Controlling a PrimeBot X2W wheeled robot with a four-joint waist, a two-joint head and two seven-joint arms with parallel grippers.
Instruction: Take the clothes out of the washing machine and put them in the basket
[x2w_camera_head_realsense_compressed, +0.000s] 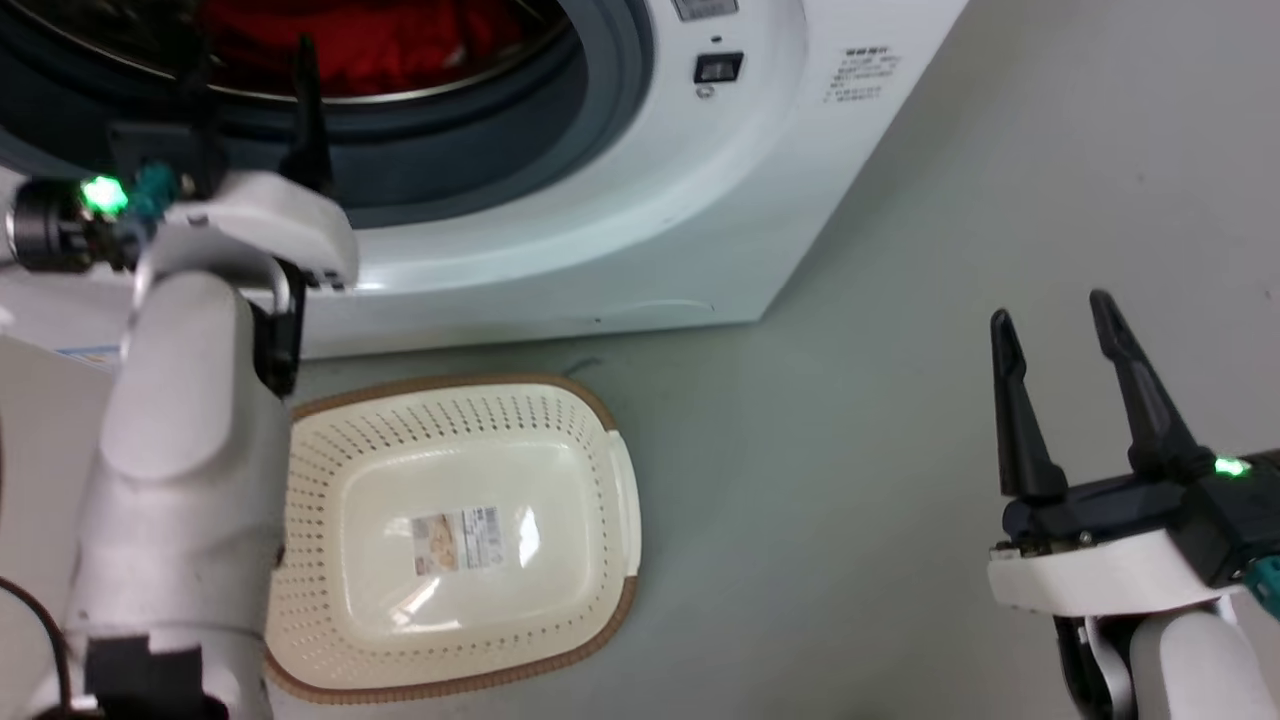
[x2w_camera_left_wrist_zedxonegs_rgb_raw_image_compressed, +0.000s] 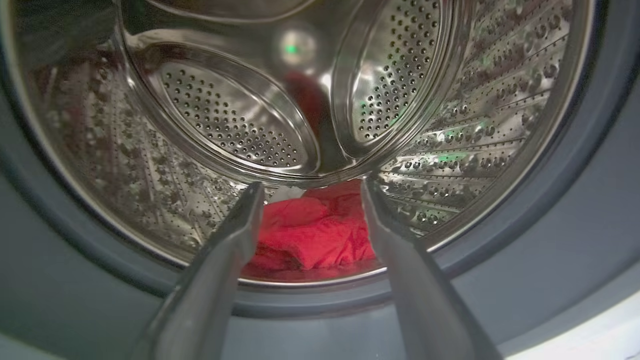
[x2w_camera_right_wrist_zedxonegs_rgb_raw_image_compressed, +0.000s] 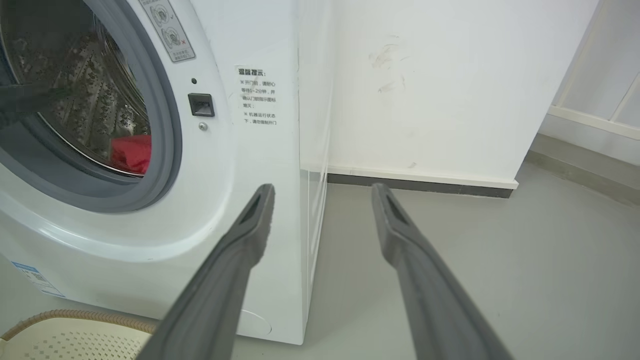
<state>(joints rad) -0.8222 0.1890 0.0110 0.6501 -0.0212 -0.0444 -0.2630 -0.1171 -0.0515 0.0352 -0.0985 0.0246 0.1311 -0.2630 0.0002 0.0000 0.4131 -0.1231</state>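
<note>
Left gripper (x2w_camera_left_wrist_zedxonegs_rgb_raw_image_compressed: 312, 186) is at the washing machine (x2w_camera_head_realsense_compressed: 600, 220) porthole, jaws spread wide and gripping nothing. The clothes (x2w_camera_left_wrist_zedxonegs_rgb_raw_image_compressed: 310, 235) lie low in the drum (x2w_camera_left_wrist_zedxonegs_rgb_raw_image_compressed: 225, 120) just beyond (one red heap). The basket (x2w_camera_head_realsense_compressed: 610, 470) sits below on the floor (x2w_camera_head_realsense_compressed: 850, 500). Right gripper (x2w_camera_head_realsense_compressed: 1050, 308) hangs well apart, jaws parted and bare.

A smooth pale grey floor (x2w_camera_head_realsense_compressed: 900, 480) lies matt and even under soft, diffuse light, with only faint shadows on it. In the right wrist view it runs back to a plain white painted wall (x2w_camera_right_wrist_zedxonegs_rgb_raw_image_compressed: 450, 110), which bears a few faint grey scuff marks (x2w_camera_right_wrist_zedxonegs_rgb_raw_image_compressed: 385, 60) high up. A dark grey skirting strip (x2w_camera_right_wrist_zedxonegs_rgb_raw_image_compressed: 420, 185) lines the wall's foot. At the far right stands a pale panelled surface with white trim (x2w_camera_right_wrist_zedxonegs_rgb_raw_image_compressed: 595, 85), above a lighter grey skirting band (x2w_camera_right_wrist_zedxonegs_rgb_raw_image_compressed: 580, 175).
</note>
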